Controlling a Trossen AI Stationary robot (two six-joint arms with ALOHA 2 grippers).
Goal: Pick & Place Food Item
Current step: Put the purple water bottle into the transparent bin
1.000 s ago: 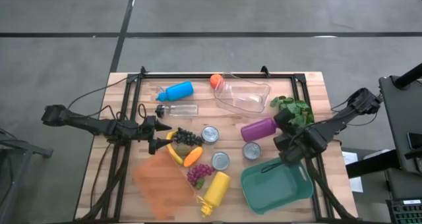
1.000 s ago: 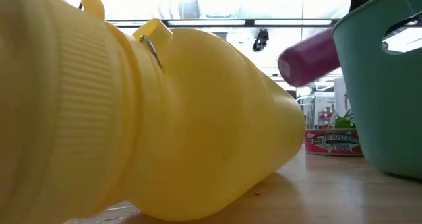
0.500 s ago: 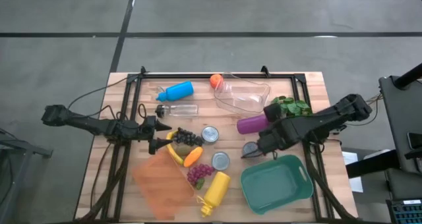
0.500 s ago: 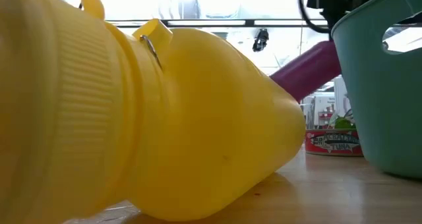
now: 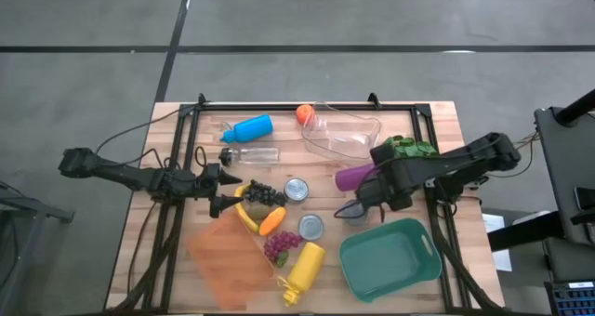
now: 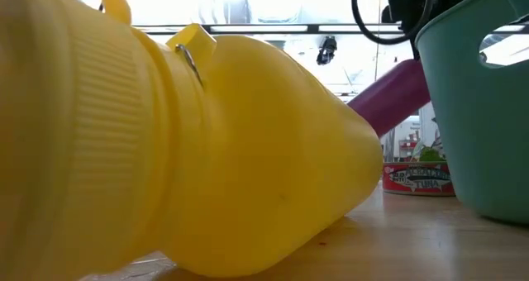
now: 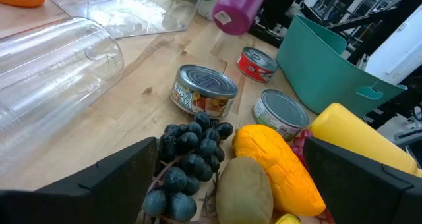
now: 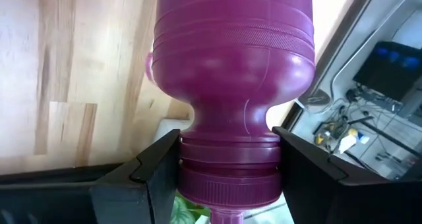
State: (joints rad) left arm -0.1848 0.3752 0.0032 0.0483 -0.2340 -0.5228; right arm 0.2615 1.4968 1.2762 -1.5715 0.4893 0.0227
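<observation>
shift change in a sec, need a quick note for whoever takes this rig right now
Right claw: shut on the purple bottle, lifted and tilted above the table, near the teal bin.
Left claw: open, empty, waiting by the dark grapes.
Done: bottle picked up.
Left: bottle not yet placed; bin looks empty. Food items are on the table.

The purple bottle (image 5: pixel 354 176) is off the table, clamped at its neck by the right gripper (image 8: pixel 227 178) and tilted. It's smooth plastic with a ribbed shoulder, hanging above the wood between the clear container and the teal bin.
</observation>
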